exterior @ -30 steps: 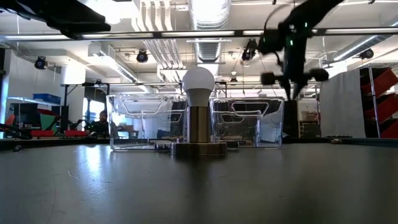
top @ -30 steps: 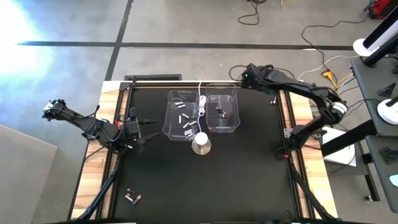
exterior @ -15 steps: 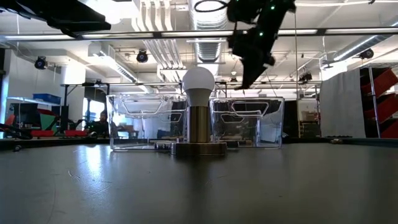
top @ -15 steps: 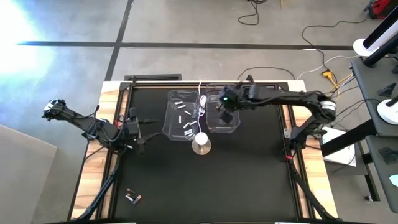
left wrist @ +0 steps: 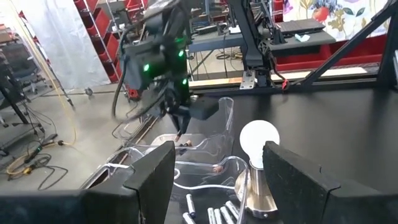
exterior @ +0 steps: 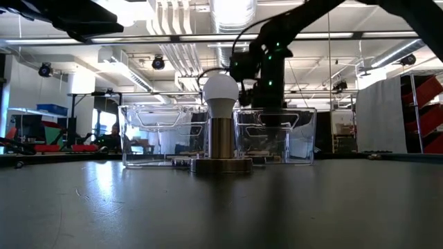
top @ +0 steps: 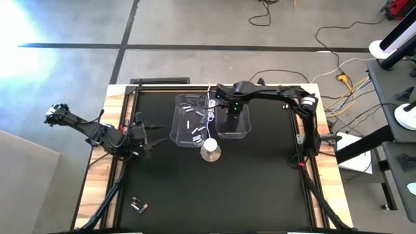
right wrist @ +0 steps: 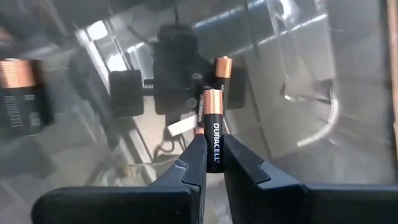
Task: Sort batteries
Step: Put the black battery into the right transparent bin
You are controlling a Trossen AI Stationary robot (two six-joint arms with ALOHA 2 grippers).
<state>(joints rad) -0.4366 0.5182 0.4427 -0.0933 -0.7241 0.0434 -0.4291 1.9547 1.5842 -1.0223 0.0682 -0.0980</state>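
Right pincer (right wrist: 211, 163) around battery (right wrist: 212, 127) (Duracell)

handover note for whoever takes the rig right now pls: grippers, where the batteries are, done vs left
Right gripper: shut on a dark battery, over the right bin.
Left gripper: open, holding nothing, waiting at the table's left side.
Left bin: several silvery batteries inside.
Right bin: at least one dark battery lying inside.
Lamp stands in front of the bins.
Done: most batteries are in bins.
Left: release the held battery into the right bin, then probably fetch the loose batteries near the table's front left corner.
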